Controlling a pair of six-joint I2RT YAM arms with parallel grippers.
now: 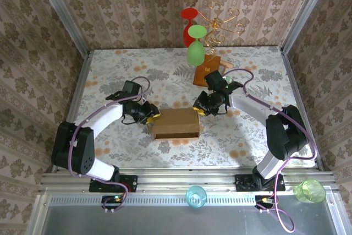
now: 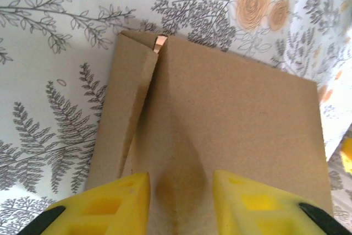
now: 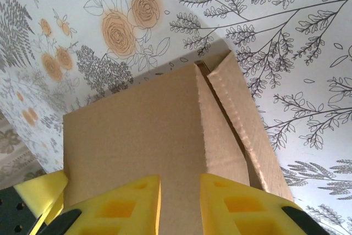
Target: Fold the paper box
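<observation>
The paper box lies not fully closed but flat-topped in the middle of the floral table, light-brown cardboard. My left gripper is at its left end. In the left wrist view its yellow fingers stand apart over the box's top panel, with a side flap slightly ajar on the left; nothing is clamped between them. My right gripper is at the box's far right corner. Its jaws show a narrow gap over the top panel, beside a loose side flap.
Behind the box stands an orange-brown board carrying a gold wire stand with a red glass and a green glass. A teal cup and a green cup sit by the front rail. Patterned walls close three sides.
</observation>
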